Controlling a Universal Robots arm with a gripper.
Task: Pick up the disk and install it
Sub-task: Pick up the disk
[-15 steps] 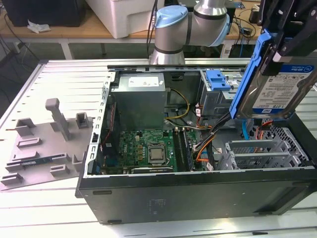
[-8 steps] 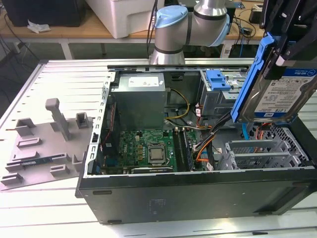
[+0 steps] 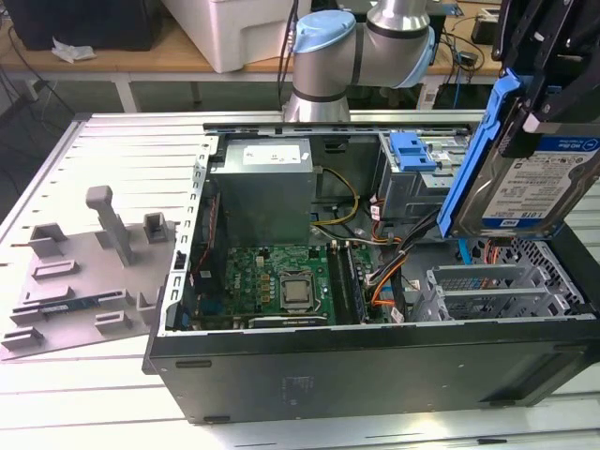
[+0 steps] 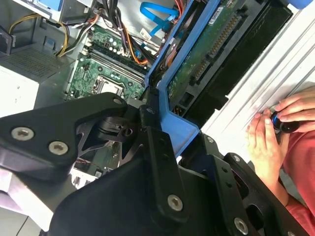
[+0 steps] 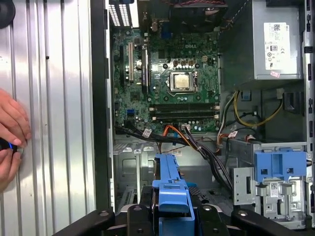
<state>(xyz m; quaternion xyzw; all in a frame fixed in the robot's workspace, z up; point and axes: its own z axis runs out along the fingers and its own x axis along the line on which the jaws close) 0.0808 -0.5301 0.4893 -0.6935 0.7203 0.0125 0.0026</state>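
The disk point(image 3: 525, 183) hangs tilted in the air, its bright blue carrier rail point(image 4: 173, 125) pinched by the gripper point(image 3: 540, 112), whose black fingers point(image 4: 157, 147) are pressed together on it from above. Directly beneath the gripper lies the open computer case point(image 3: 375, 370), with a metal drive cage point(image 3: 497, 286) nearest below. The motherboard point(image 5: 172, 83) and grey power supply point(image 5: 266, 44) sit farther off, and a blue bracket point(image 5: 279, 169) is seated in a bay near the held rail. Outside the case wall, off to the gripper's side, a person's hands point(image 5: 12, 132) rest on the ribbed table point(image 5: 59, 98).
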